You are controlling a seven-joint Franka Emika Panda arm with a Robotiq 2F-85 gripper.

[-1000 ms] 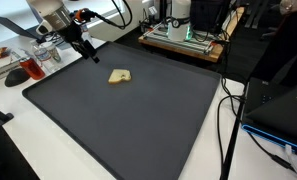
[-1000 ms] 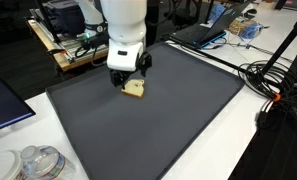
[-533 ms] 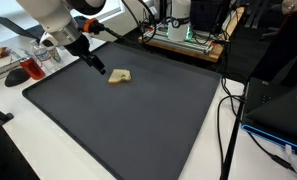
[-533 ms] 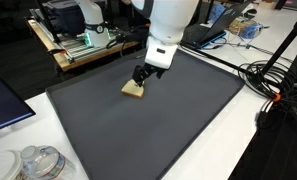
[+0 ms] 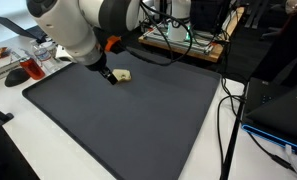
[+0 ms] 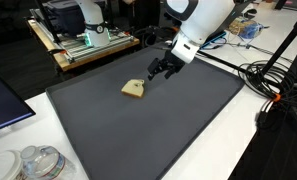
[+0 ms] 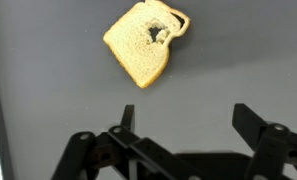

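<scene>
The gripper [image 6: 158, 70], jaws spread and empty, has moved sideways near the bread slice [image 6: 134, 90], which lies free on the dark mat [image 6: 138, 135].

Bread slice [image 6: 134, 90] on dark mat [image 6: 153, 135]
</scene>
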